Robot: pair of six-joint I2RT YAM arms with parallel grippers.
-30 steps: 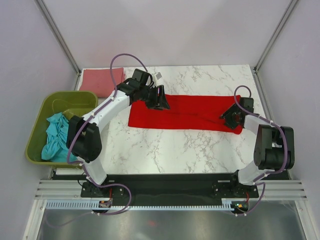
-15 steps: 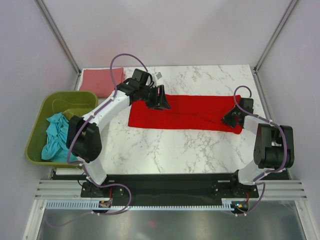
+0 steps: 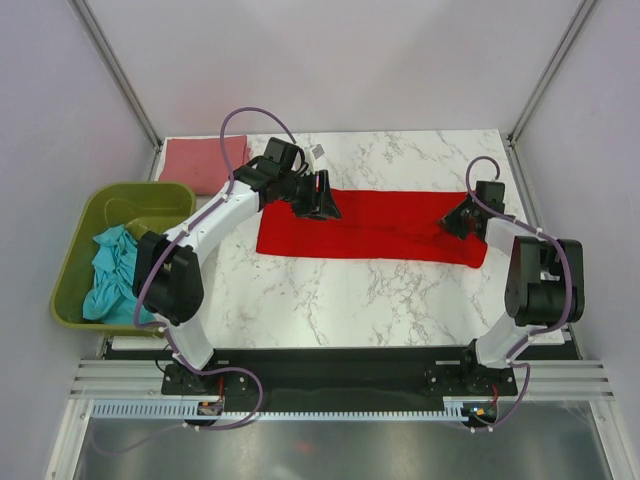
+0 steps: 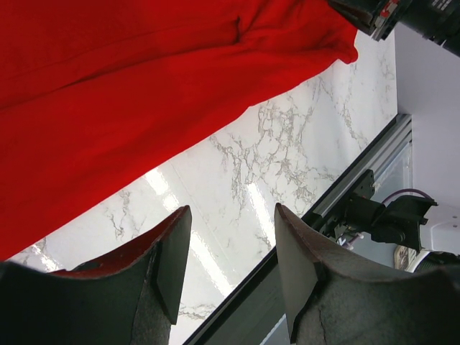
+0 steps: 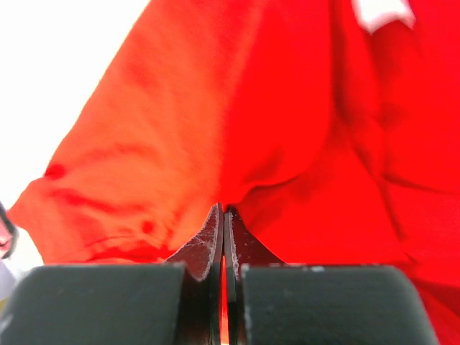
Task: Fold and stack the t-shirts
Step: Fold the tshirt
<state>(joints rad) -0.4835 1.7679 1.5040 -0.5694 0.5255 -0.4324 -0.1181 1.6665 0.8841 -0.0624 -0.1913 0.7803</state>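
White marble table (image 3: 330,290) between plain pale walls (image 3: 340,60), evenly lit.

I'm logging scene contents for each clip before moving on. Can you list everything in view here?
red t-shirt: one, bright red, folded into a long strip across the middle of the table
pink t-shirt: one, dusty pink, folded at the table's far left corner
teal t-shirt: one, teal, bunched up inside the basket
basket: one, olive green, off the table's left edge
table: one, white marble pattern
left arm: one, white and black, jaws open over the red t-shirt's left end
right arm: one, white and black, jaws shut on the red t-shirt's right end
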